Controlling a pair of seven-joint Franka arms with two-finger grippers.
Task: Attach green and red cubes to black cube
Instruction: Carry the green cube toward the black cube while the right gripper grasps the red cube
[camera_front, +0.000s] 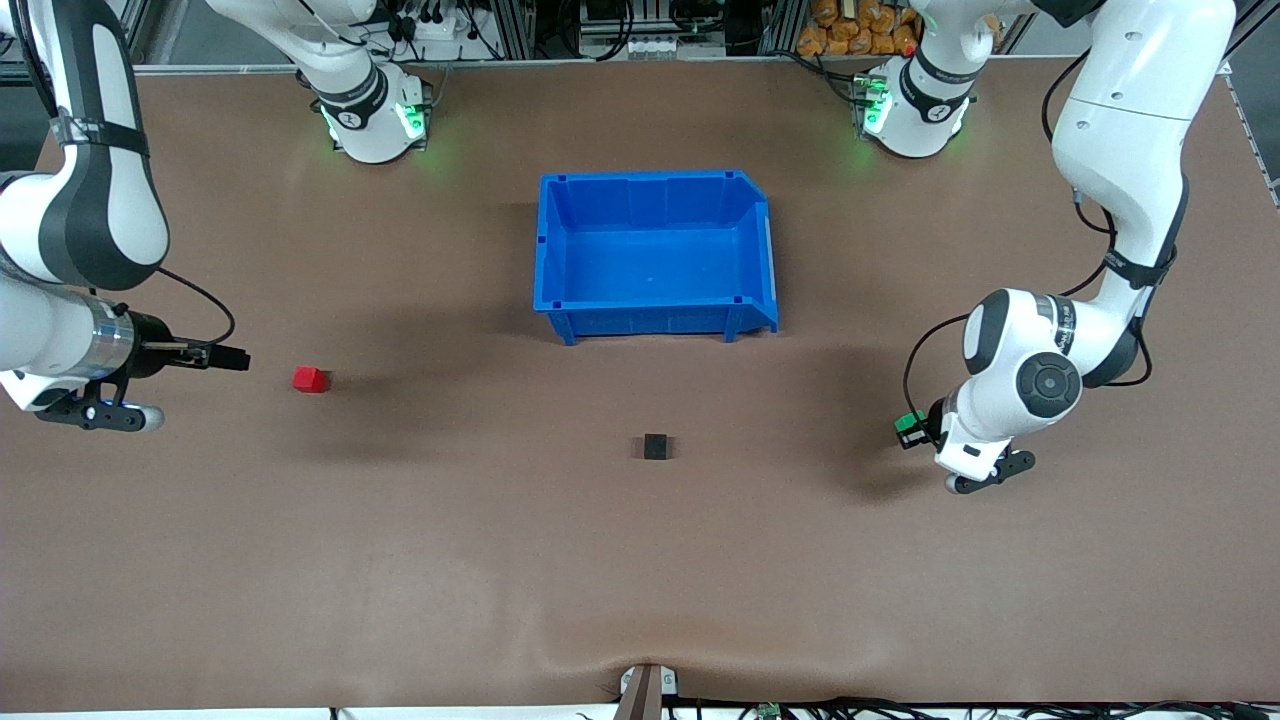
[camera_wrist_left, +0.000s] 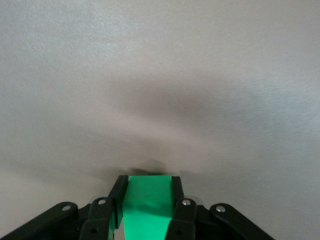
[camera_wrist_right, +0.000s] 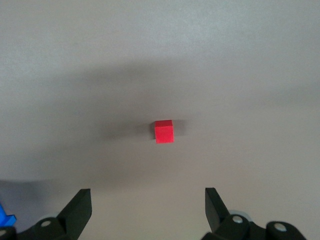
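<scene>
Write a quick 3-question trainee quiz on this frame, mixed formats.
1. True or false: the left end effector is shut on the green cube.
2. Which lies nearer the front camera: the black cube or the blue bin?
3. Multiple choice: the red cube is (A) in the bin, (B) on the table, untouched, ahead of the open right end effector, (C) stuck to the black cube.

Key: 1 true; 2 black cube; 3 B.
</scene>
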